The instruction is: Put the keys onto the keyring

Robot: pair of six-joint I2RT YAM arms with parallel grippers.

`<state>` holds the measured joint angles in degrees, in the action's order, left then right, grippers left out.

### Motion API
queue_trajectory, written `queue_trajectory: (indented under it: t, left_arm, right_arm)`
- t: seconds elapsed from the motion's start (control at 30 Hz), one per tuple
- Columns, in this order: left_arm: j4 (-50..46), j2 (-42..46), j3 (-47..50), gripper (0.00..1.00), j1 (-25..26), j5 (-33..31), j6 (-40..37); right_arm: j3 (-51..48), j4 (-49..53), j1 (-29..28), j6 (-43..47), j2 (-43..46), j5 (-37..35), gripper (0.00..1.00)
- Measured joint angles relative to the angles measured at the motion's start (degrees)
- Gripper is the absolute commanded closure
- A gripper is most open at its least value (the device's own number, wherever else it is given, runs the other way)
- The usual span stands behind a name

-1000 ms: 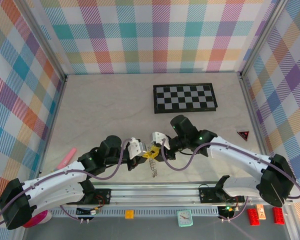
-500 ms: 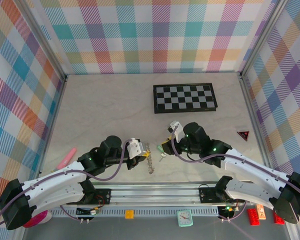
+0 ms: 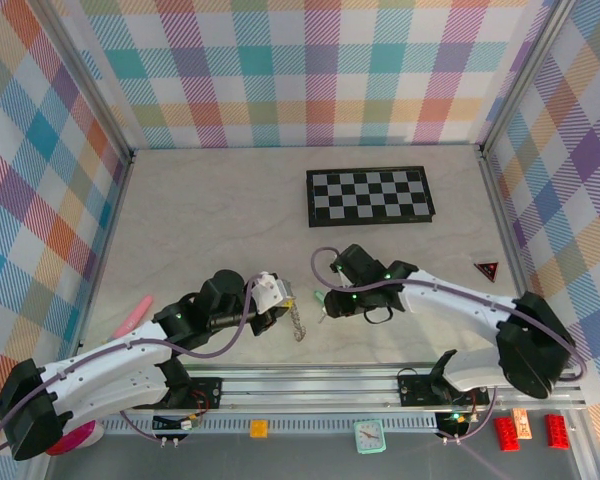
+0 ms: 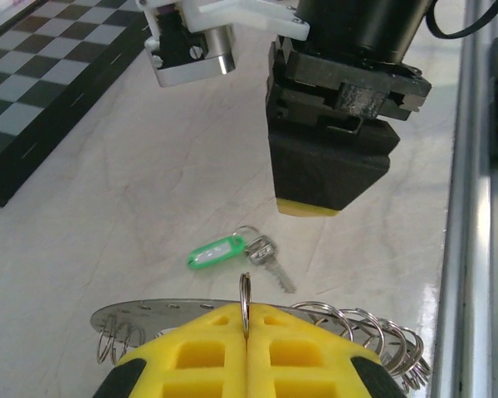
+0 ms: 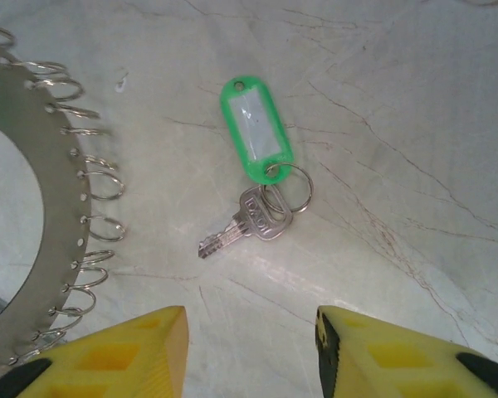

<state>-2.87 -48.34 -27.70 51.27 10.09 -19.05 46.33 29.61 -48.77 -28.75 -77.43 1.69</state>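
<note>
The left fingers (image 4: 232, 344) clenched one split ring on the keyring (image 4: 149, 312), apparently steadying it. Just right, the green-tagged key (image 5: 257, 166) lay on the counter (image 5: 398, 124) below the right fingers (image 5: 116, 344), spread apart.

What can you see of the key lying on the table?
The key is small and silver, with a toothed blade that points toward the keyring without touching it. A thin wire loop through its head joins it to a green plastic tag with a clear window. All of it lies flat and loose on the marbled table. The open right gripper hovers above and touches nothing.
</note>
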Motion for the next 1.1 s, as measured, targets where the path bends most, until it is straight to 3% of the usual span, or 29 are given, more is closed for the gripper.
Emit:
queue_trajectory:
  t: [0.37,0.87,1.0,1.1]
  left_arm:
    - [-1.1,3.3,0.0,1.0,0.0,-4.3,2.2]
    - [-1.6,2.9,0.0,1.0,0.0,-4.9,2.4]
    - [-1.6,2.8,0.0,1.0,0.0,-4.9,2.4]
    - [-1.6,2.6,0.0,1.0,0.0,-5.0,2.4]
  right_arm:
    - [7.6,1.4,0.0,-2.6,-14.6,-3.2,0.54]
    - [11.4,3.0,0.0,-3.5,-21.3,-9.9,0.63]
    - [11.6,2.8,-0.1,-3.7,-21.3,-9.6,0.79]
    - [11.7,2.8,-0.1,-3.6,-21.3,-9.5,0.84]
